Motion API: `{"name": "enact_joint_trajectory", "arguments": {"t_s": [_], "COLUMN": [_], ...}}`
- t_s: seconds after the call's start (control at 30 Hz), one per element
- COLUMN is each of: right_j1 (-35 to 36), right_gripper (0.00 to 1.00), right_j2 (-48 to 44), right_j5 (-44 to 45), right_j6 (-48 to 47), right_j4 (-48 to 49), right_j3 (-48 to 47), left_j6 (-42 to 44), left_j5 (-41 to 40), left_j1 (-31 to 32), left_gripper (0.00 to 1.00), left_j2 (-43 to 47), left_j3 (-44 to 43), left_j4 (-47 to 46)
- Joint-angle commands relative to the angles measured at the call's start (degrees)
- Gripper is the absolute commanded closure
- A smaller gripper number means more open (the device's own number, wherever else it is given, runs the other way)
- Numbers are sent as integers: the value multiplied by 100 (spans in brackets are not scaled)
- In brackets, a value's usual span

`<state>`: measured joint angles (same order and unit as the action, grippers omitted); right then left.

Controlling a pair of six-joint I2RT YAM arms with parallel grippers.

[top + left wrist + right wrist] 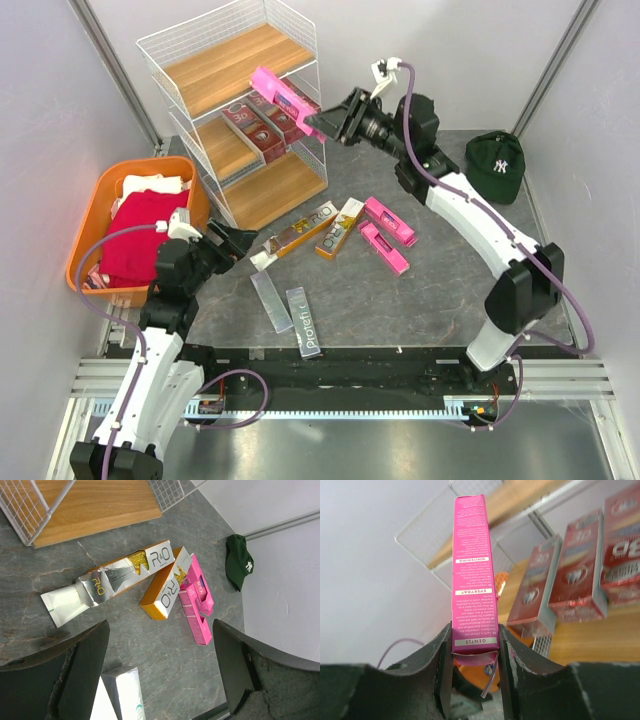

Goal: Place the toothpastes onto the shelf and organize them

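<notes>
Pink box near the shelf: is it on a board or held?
Held: the right pincer clamps the pink box in the air beside the shelf.

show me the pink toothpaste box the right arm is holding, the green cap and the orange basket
hot pink cardboard toothpaste box (470,570): right wrist view, middle of its printed face
dark green fabric cap (495,163): top external view, its crown
orange plastic basket (85,235): top external view, its left wall

Glossy cardboard toothpastes, wood-and-wire shelf
</notes>
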<state>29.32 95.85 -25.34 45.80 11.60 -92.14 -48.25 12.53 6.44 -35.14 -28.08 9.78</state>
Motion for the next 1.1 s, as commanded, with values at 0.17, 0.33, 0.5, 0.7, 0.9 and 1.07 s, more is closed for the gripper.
{"name": "enact_joint_trajectory", "arguments": {"t_s": [0.17,0.33,0.5,0.7,0.9,1.07], "right_j1": [-295,-365,-515,-568,-559,-559], "right_gripper": [65,65,64,63,60,51], "right_j2": [751,768,1347,1945,2350,2307], "right_j5": [-419,-357,-357,-50,12,135], "right_j6": [579,570,562,535,605,605], "right_j4": [370,326,-217,-816,-1028,-949], "right_j3": [-1430,-1464,-2570,-3582,-3856,-3496], "left_j6": [272,298,316,272,281,281], "left_j5": [-76,-93,-58,-41,12,47], "left_j1": [-46,-46,-46,-46,-46,-46], "left_gripper": [9,9,9,9,9,10], "left_j2": [165,130,86,86,77,68], "left_j3": [65,65,65,136,171,188], "left_j4": [76,85,112,121,121,129]}}
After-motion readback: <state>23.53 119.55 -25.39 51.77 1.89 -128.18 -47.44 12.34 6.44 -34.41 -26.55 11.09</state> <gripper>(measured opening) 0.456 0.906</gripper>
